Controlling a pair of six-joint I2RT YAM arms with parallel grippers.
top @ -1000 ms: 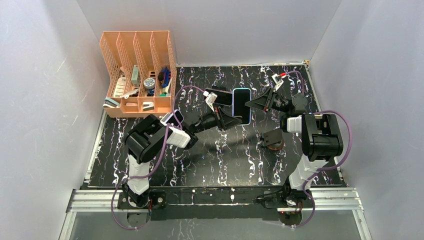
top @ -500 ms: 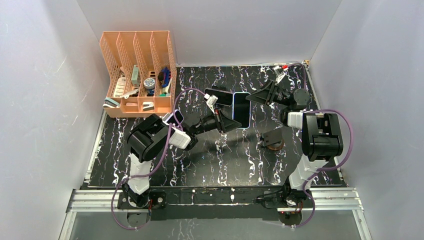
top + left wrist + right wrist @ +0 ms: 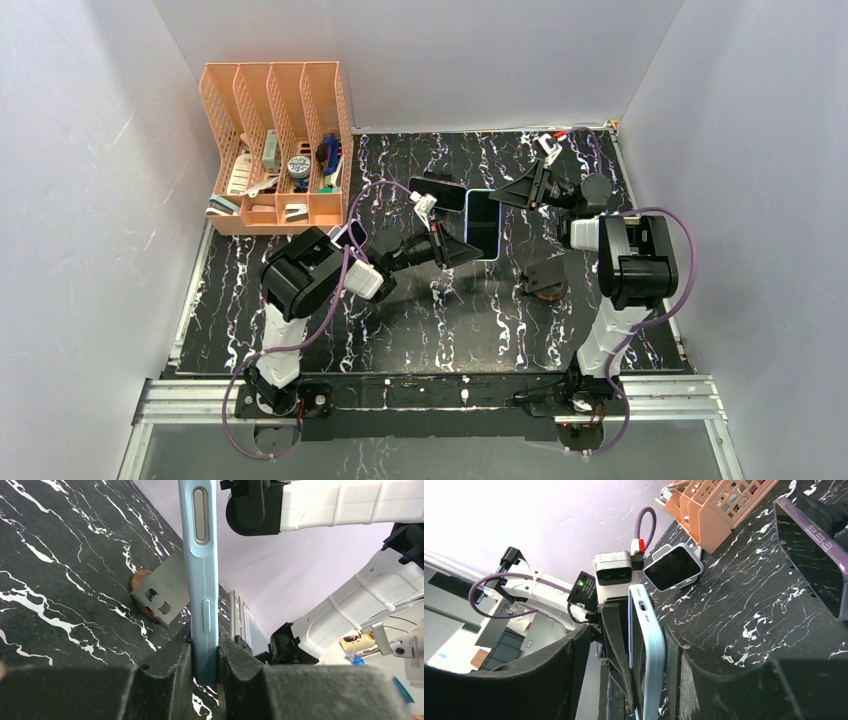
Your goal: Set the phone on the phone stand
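**Left gripper**: jaws clenched on the flat front and back of the pale blue phone, which is held above the black marbled desk. **Right gripper**: jaws spread, straddling the phone's other end with a gap on at least one side. **Phone stand**: a metal plate on a round wooden base, standing on the desk near the phone and apart from it, to the right.
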